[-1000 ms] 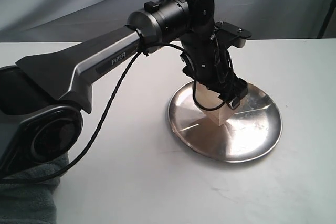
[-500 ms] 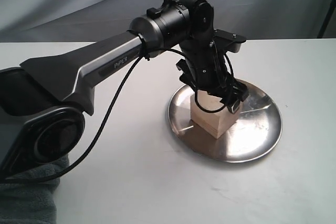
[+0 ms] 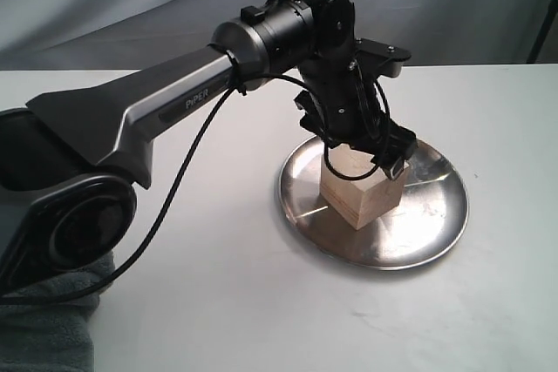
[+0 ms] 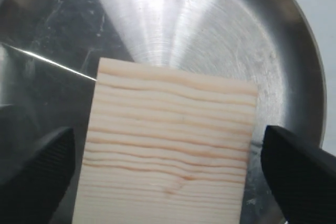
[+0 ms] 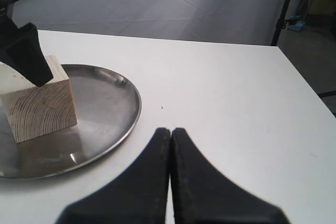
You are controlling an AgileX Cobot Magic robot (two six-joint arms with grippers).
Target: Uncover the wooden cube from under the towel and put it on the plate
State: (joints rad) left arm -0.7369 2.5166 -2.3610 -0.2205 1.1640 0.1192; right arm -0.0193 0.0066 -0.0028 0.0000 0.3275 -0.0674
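White table (image 3: 218, 302), grey draped backdrop (image 3: 105, 6), steel plate (image 3: 436, 215)

Lab-like test setup: white table (image 3: 218, 302) before draped grey backdrop (image 3: 131, 6) (black stand pole (image 5: 286, 9) beside)

The left gripper (image 3: 362, 163) and its arm (image 3: 174, 106) cover the cube (image 3: 357, 202) from above and the left. The right half of the plate (image 3: 432, 206) and the table (image 3: 506, 128) beyond it lie open.
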